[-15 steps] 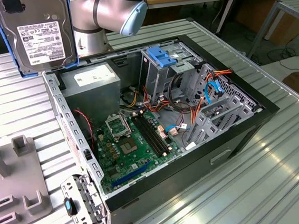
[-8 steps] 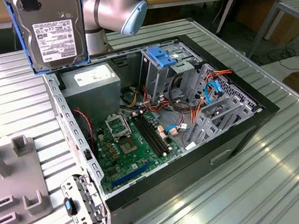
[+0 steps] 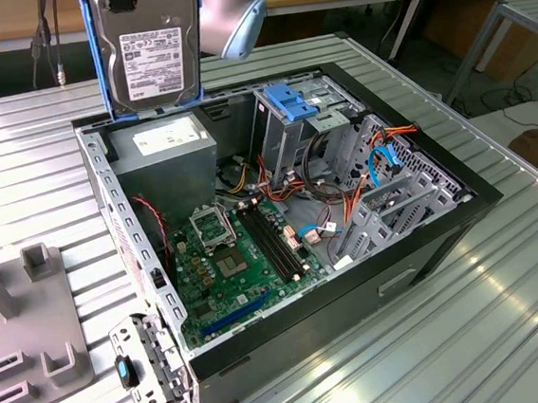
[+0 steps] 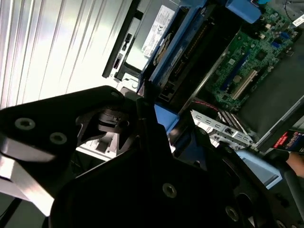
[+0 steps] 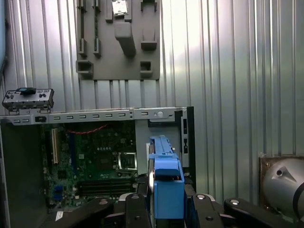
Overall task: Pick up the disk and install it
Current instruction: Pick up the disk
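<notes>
Open computer case [image 3: 425, 234] lies on its side on a ribbed metal table [image 3: 510, 331]. Inside the case:
- green circuit board [image 3: 236, 257] on the case floor
- grey box [image 3: 163, 143] with a white sticker in the far corner
- upright metal cage [image 3: 287, 138] beside the box, with a blue latch [image 3: 288, 100] on top
- loose red, orange and blue cables [image 3: 362, 178] around the cage

A small metal bracket [image 3: 146, 361] hangs at the case's near corner. A grey slotted holder plate [image 3: 23, 320] sits on the table, apart from the case toward the exterior view's left.

The disk [image 3: 147, 46] is in the air above the case's far edge, upright, with the grey box below it.

The exterior view gives the disk's face: grey metal, pale label, bright blue rail down both sides. The first wrist view gives it edge-on, as a blue strip. There the claw [image 5: 167, 208] is clenched on it, a dark finger [image 5: 137, 211] on each side, with the circuit board and holder plate far below. The second wrist view gives the claw's dark body close up, with the disk's blue edge, the white sticker and part of the board beyond.
</notes>
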